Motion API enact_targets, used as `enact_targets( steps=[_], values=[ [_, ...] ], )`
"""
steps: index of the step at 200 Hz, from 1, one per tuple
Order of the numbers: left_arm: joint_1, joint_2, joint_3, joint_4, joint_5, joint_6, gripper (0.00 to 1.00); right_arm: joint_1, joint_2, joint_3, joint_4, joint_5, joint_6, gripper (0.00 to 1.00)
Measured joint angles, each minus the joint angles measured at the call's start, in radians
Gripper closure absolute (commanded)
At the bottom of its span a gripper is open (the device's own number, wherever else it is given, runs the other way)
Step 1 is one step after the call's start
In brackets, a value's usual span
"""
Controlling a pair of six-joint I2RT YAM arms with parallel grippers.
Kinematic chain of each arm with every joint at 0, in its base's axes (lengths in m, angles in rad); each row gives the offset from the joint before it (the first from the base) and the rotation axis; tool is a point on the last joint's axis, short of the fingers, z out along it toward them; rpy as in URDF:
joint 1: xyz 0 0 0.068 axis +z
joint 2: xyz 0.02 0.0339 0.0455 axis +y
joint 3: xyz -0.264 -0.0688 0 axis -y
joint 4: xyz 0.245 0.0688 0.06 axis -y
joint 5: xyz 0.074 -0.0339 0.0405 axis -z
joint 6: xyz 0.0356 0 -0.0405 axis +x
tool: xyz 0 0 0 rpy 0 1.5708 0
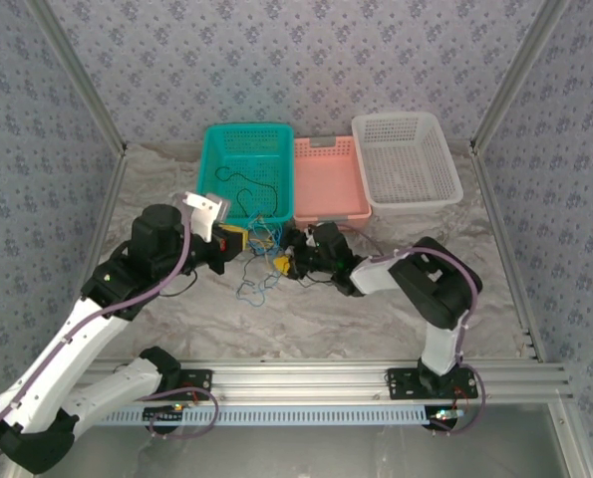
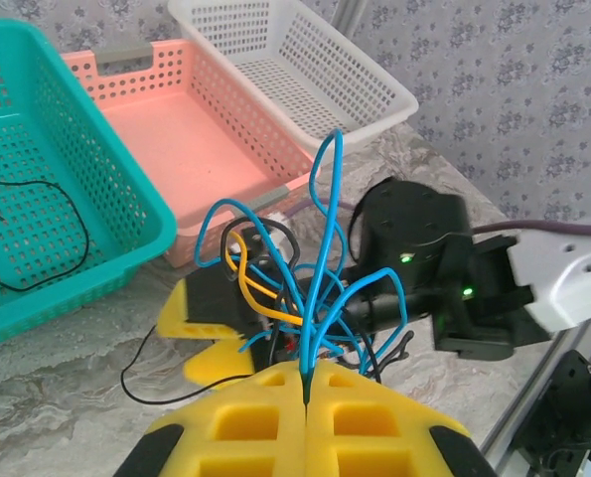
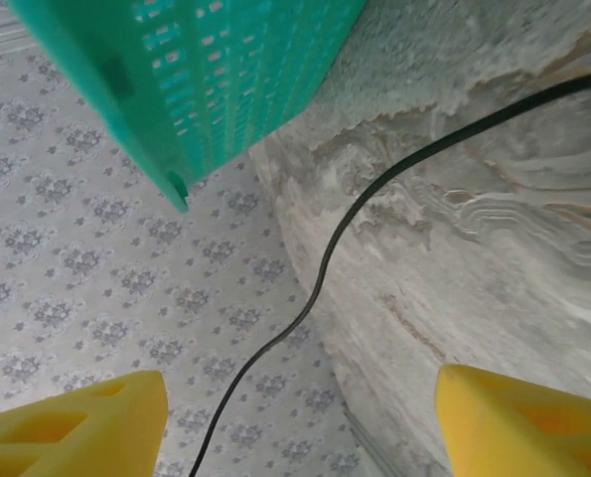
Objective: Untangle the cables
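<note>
Left wrist view shows you the left gripper (image 2: 305,393) pinching a blue strand of the cables (image 2: 316,298), tangled before the teal basket (image 2: 126,224) toward the table's (image 2: 57,383) far edge, while your right gripper (image 3: 300,397) stands spread.

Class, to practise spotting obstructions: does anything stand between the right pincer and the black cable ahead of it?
Nothing visible does. In the right wrist view the black cable crosses the gap of the open right pincer; the teal basket lies beyond it.

The thin blue, black and yellowish cables (image 2: 317,268) sit knotted in one bunch, blue loops arching upward.
</note>
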Motion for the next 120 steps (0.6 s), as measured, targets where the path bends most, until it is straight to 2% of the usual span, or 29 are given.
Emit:
enact_targets(
  steps=[22, 32, 41, 50, 61, 95, 120],
  values=[
    [0.0, 0.0, 0.0, 0.001, 0.008, -0.002, 1.0, 0.034, 0.075, 0.058, 0.076, 0.007, 0.064, 0.28],
    [0.0, 0.0, 0.0, 0.002, 0.011, -0.005, 1.0, 0.05, 0.101, 0.085, 0.104, 0.011, 0.09, 0.34],
    [0.0, 0.0, 0.0, 0.002, 0.011, -0.009, 1.0, 0.061, 0.122, 0.108, 0.13, 0.019, 0.11, 0.54],
    [0.0, -0.002, 0.0, 0.001, 0.014, -0.013, 1.0, 0.071, 0.142, 0.129, 0.157, 0.027, 0.123, 0.82],
    [0.0, -0.004, 0.0, 0.001, 0.014, -0.016, 1.0, 0.079, 0.159, 0.144, 0.183, 0.039, 0.14, 1.0],
    [0.0, -0.036, 0.0, -0.01, -0.014, -0.026, 1.0, 0.052, 0.123, 0.076, 0.183, 0.09, 0.121, 1.0],
    [0.0, -0.069, -0.017, -0.027, -0.093, -0.05, 1.0, -0.022, -0.04, -0.058, 0.049, 0.114, 0.033, 1.0]
  ],
)
